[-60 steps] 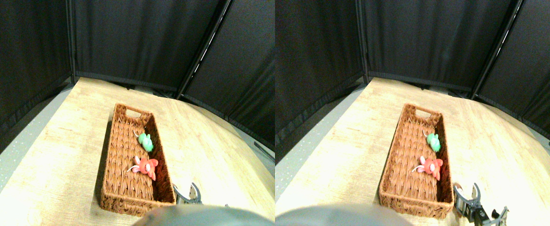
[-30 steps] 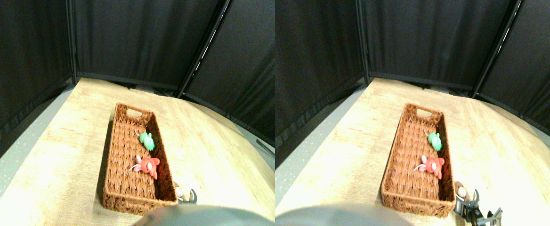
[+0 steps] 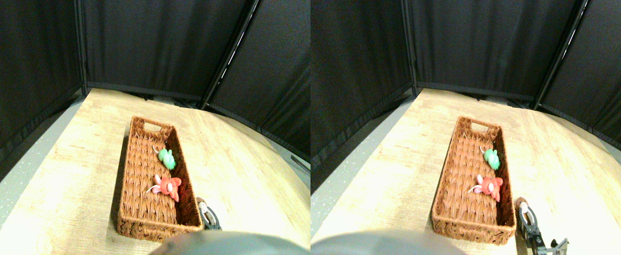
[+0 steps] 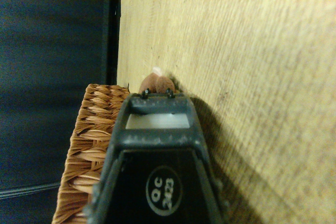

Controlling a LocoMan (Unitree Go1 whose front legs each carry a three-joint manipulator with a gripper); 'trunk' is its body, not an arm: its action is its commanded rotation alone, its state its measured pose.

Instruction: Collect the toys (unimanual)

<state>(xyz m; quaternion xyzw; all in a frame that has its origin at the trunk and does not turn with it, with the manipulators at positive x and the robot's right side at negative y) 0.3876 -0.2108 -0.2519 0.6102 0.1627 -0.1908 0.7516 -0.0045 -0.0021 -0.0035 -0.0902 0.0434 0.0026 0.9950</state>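
Your wicker basket (image 3: 151, 180) lies lengthwise on the table (image 3: 66, 175), holding the green toy (image 3: 167, 159) and the red-pink toy (image 3: 168, 187). Just outside its near right corner, the right gripper (image 3: 209, 217) closes around the brown toy (image 3: 202, 202); the basket lies to its left.

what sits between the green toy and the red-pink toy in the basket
Nothing: in the stereo view only bare wicker floor of the basket separates the green toy from the red-pink toy.
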